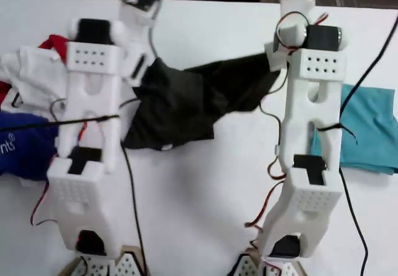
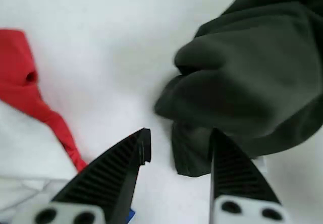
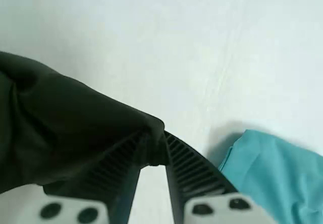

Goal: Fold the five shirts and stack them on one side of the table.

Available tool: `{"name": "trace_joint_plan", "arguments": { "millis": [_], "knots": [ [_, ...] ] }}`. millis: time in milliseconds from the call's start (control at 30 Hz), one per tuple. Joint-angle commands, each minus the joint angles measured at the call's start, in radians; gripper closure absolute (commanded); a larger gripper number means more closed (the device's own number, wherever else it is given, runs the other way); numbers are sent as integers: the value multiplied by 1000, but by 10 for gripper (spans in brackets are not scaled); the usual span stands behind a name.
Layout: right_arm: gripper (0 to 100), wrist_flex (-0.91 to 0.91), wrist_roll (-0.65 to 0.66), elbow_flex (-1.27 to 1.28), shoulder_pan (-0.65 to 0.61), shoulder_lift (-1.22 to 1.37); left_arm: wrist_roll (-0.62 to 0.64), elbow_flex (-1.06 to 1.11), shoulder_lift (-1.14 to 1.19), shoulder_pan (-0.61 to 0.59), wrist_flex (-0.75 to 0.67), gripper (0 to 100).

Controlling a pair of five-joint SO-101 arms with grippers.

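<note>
We record the crumpled black cloth shirt (image 1: 180, 102) lying mid-way across the white table (image 1: 205, 195), between the two arms. On the right gripper (image 3: 159, 148) the jaws are clamped on a fold at one end of the shirt. The left gripper (image 2: 179, 143) has its jaws spread and hovers over the shirt's other edge without pinching it. A teal cloth shirt (image 1: 373, 127) lies beside the right arm. A red shirt (image 1: 56, 43), a white shirt (image 1: 31, 77) and a dark blue shirt (image 1: 22, 145) are heaped beside the left arm.

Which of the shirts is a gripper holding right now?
The black shirt: the right gripper is shut on its edge. The teal shirt, red shirt, white shirt and blue shirt lie ungripped.
</note>
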Motion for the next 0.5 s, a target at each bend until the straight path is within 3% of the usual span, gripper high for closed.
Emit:
{"name": "trace_joint_plan", "arguments": {
  "millis": [0, 300, 467],
  "knots": [
    [978, -108, 5, -40, 45, -81, 0, -15, -21, 78, 15, 790],
    [978, -203, -12, -37, 94, -79, -6, 16, -115, 327, 15, 790],
    [978, -222, -54, -38, 107, -79, -98, 223, -51, 393, 12, 790]
  ]
}}
